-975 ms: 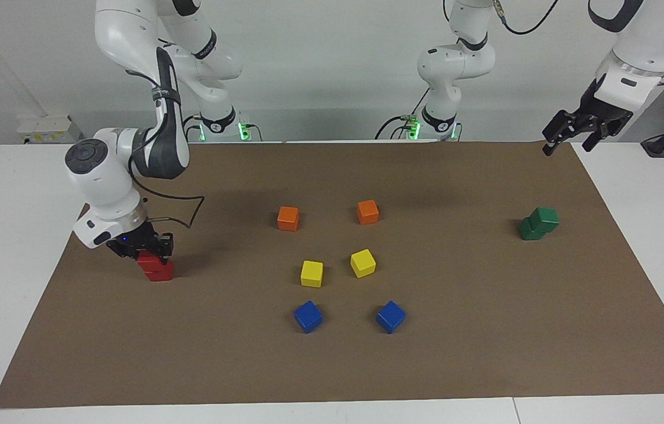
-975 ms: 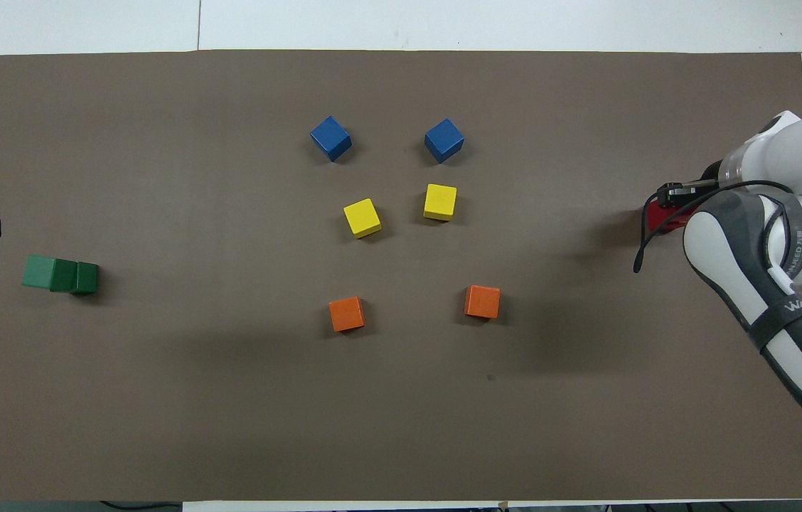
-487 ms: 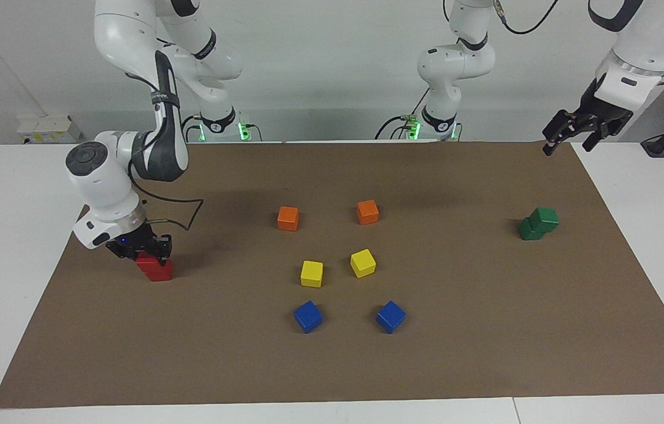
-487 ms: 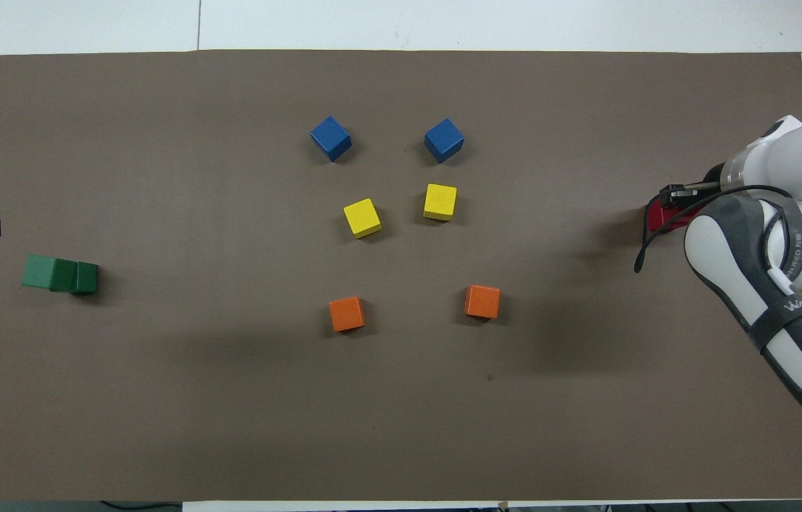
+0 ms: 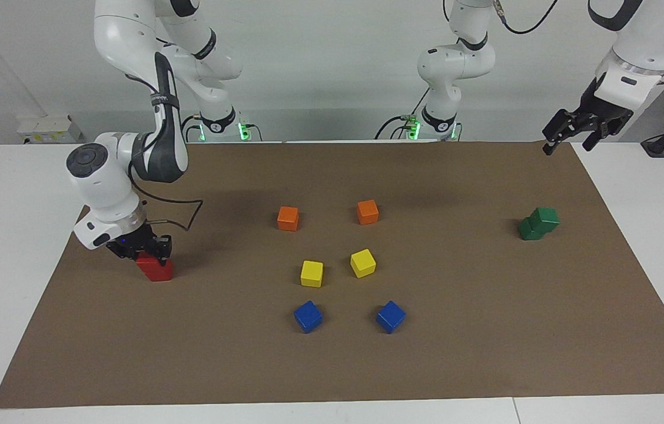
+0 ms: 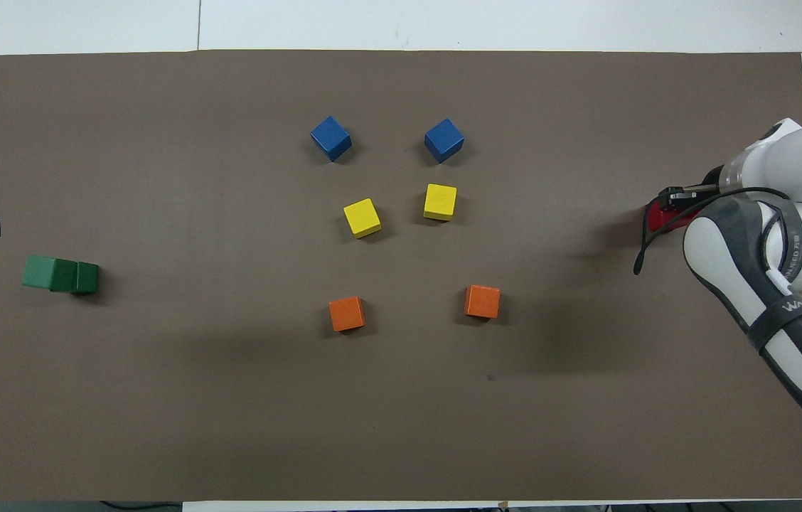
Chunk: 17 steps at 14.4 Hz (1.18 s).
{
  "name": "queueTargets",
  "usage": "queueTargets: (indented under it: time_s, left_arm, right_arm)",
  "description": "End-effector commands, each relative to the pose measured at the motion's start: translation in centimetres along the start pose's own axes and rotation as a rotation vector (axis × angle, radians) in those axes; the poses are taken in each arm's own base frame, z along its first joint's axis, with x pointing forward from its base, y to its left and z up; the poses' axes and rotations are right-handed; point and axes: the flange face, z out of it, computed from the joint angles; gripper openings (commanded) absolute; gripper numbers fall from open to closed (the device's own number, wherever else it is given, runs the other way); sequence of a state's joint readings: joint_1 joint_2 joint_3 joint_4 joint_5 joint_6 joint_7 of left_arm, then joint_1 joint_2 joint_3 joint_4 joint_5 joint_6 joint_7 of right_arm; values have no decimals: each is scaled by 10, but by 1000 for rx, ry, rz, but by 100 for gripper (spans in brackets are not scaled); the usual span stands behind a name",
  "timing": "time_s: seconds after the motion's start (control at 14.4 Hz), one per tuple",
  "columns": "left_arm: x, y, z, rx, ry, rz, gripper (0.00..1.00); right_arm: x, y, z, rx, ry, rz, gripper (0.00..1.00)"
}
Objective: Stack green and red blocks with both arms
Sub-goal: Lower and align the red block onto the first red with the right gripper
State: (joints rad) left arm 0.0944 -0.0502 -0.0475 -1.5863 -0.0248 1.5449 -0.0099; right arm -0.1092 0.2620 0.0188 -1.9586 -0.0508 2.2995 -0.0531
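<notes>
A brown paper mat (image 5: 332,365) covered most of a white table (image 5: 8,265), and a plain pale wall (image 5: 320,65) ran along the robots' end of it, with green lights glowing at the two arm bases. A white socket strip (image 5: 46,128) sat on the table edge near the right arm's end.

The right gripper (image 5: 145,250) was low at the right arm's end of the mat, its fingers closed on the upper red block (image 5: 148,261), which sat on the lower red block (image 5: 159,272), slightly askew on it. From overhead only a sliver of red (image 6: 660,215) showed beside the wrist. A black cable (image 5: 182,206) looped from that arm over the mat.

The left gripper (image 5: 574,134) hung in the air over the middle of the mat's side at the left arm's end, jaws spread wide and holding nothing; that arm waited. The two green blocks (image 5: 538,224) stood well apart from it on the mat, one resting on the other but offset toward the table edge.

Mid-mat sat the rest, each pair side by side: two orange cubes (image 5: 288,218) nearest the robots, two yellow cubes (image 5: 311,274) farther out, two blue cubes (image 5: 308,316) farthest.
</notes>
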Motion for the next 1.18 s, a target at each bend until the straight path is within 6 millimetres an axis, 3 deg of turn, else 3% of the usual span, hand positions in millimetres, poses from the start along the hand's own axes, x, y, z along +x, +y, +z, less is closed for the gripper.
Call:
queueTargets:
  time_s: [0.0,1.11]
  left_arm:
    - [-6,3,-5,10,11,5,100]
    - [-6,3,-5,10,8,3,100]
  right_arm:
    - [-4,-2,3,6,14,-9,0]
    - [-2,3,10,5,24,-21,0]
